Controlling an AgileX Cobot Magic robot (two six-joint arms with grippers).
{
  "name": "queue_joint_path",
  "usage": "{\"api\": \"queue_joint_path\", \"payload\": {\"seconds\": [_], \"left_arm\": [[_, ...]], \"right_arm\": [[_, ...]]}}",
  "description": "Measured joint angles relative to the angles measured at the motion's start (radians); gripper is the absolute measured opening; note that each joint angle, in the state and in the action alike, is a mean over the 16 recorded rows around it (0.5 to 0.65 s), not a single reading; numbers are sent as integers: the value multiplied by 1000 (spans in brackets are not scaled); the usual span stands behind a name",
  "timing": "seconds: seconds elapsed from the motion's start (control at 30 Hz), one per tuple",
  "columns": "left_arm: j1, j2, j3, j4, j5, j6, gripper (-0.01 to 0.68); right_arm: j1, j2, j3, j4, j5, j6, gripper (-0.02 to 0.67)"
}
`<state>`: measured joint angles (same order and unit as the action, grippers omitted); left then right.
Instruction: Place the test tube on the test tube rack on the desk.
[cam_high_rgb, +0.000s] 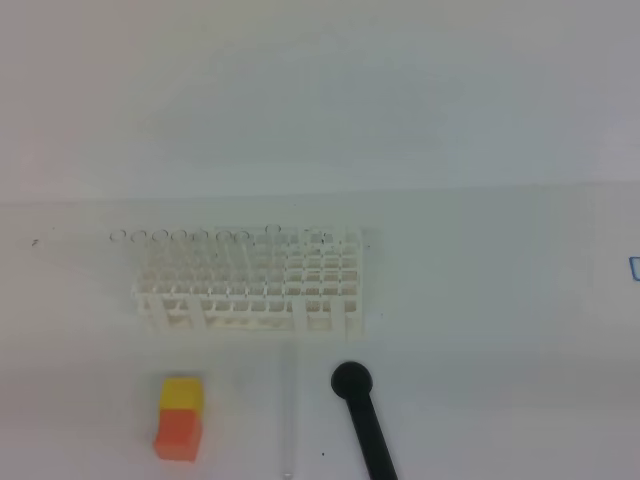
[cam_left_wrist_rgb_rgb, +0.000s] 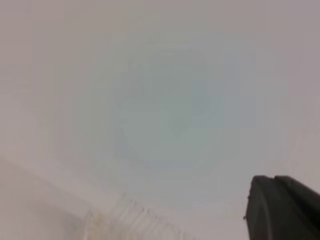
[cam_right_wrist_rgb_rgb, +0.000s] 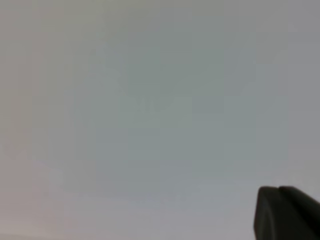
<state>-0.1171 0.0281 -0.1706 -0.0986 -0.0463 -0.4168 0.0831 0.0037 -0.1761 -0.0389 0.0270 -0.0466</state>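
Exterior high view has our test tube (cam_high_rgb: 290, 420) lying loose on the desk (cam_high_rgb: 500, 300) before the test tube rack (cam_high_rgb: 250, 280), probably staged for pickup, while both our grippers sit pressed together, holding nothing.

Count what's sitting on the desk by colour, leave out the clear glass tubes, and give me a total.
White: 1, the test tube rack
Black: 1, the rod with a round end
Yellow and orange: 1, the block
Total: 3
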Motion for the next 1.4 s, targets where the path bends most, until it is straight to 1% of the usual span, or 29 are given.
{"api": "queue_joint_path", "payload": {"seconds": [0.1,0.27,0.47,0.63,0.77,0.87,1.0,1.1,1.17,1.27,1.4], "left_arm": [[0,43,-103,-3,133,1,-1],[0,141,-268,16,349,54,-1],[0,309,-380,-37,543,167,-1],[0,479,-396,-185,680,337,-1],[-3,639,-396,-358,775,508,-1],[-23,772,-398,-484,816,641,-1],[-91,945,-409,-599,797,753,-1],[-170,1063,-429,-614,745,764,-1],[-234,1135,-449,-586,706,733,-1],[-335,1232,-488,-495,650,640,7],[-453,1343,-548,-337,589,468,50]], "right_arm": [[0,36,-113,-10,134,0,-1],[0,143,-307,-17,384,0,-1],[0,297,-467,11,645,0,-1],[0,381,-521,46,789,0,-1],[0,404,-529,73,859,0,-1],[0,406,-529,85,901,0,-1],[0,409,-529,93,949,0,-1],[0,416,-528,98,980,-1,-1],[0,423,-528,101,995,-2,-1],[0,435,-528,104,1013,-3,2],[0,451,-528,107,1030,-6,13]]}}
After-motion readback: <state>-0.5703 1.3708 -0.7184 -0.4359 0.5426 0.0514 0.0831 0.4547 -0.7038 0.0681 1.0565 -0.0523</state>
